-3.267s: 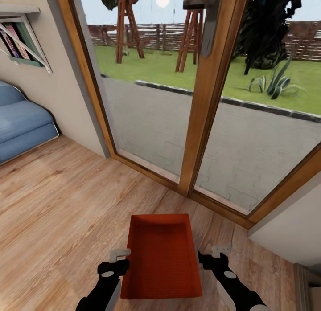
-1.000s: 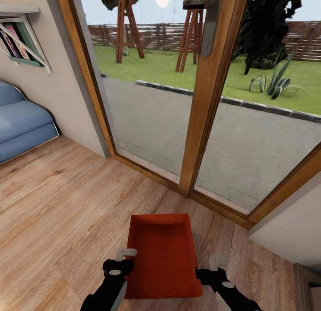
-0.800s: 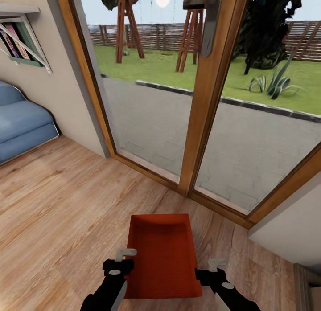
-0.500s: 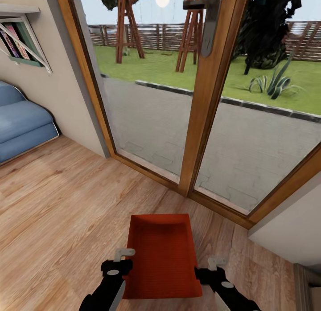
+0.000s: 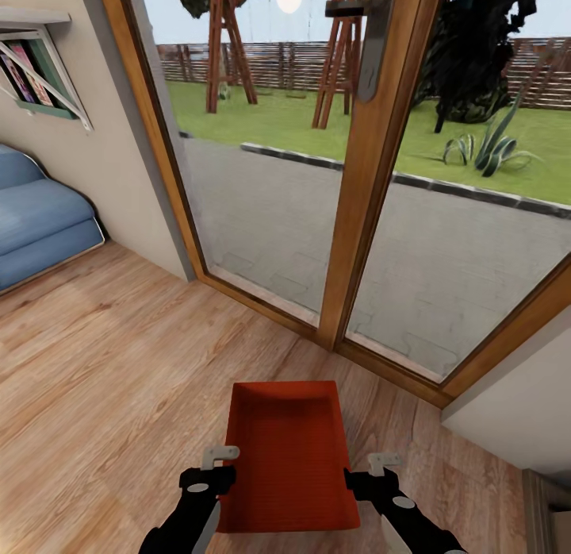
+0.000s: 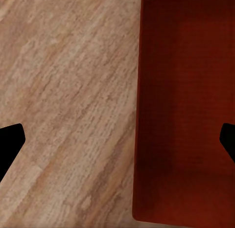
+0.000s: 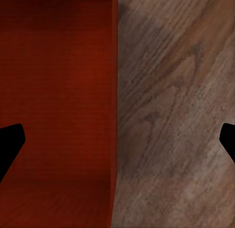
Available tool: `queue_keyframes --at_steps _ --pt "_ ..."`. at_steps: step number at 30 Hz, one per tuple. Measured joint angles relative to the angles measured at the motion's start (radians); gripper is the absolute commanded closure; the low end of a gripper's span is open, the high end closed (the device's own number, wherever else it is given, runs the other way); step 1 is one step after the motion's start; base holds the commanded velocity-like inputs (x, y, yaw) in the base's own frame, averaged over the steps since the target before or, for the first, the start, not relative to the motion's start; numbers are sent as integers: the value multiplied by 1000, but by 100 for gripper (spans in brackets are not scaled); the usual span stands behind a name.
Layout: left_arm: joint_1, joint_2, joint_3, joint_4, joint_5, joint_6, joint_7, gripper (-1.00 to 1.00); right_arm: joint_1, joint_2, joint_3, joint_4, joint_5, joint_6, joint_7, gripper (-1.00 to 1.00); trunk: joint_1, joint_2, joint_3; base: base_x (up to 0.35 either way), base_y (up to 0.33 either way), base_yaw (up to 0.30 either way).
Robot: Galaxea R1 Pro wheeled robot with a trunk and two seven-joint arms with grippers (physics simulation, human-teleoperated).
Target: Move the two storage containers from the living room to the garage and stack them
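Underfoot, light wood-plank flooring (image 5: 119,355) runs to wood-framed glass doors (image 5: 357,181) at 12 o'clock and a blue cushion seat (image 5: 40,221) at 10 o'clock. One rust-red container (image 5: 289,459) lies flat at 6 o'clock. Left gripper (image 5: 212,468) and right gripper (image 5: 379,473) flank it, jaws spread wide astride its long rims.

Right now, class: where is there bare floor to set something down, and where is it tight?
Bare wood floor lies between the blue seat and the red container. It is tight beside the container, where the left gripper and right gripper flank it.
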Motion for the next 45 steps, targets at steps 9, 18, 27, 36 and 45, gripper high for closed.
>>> queue_keyframes --at_steps 9,18,27,36,45 --pt "0 0 0 0 0 0 0 -100 0 0 0 0 0 -3 0 -100 4 -7 -3 0 0 0" --pt "0 0 2 0 0 0 0 -100 0 -1 -1 0 0 -3 -2 -100 38 -70 -31 0 0 0" --pt "0 0 1 0 0 0 0 -100 0 -1 -1 0 0 -3 0 -100 73 -133 -59 0 0 0" --pt "0 0 1 0 0 -1 0 -100 0 -1 0 0 0 -3 2 -100 107 -196 -88 0 0 0" --pt "0 0 1 -1 0 -1 0 -100 0 -1 1 0 1 -3 2 -100 142 -259 -116 0 0 0"
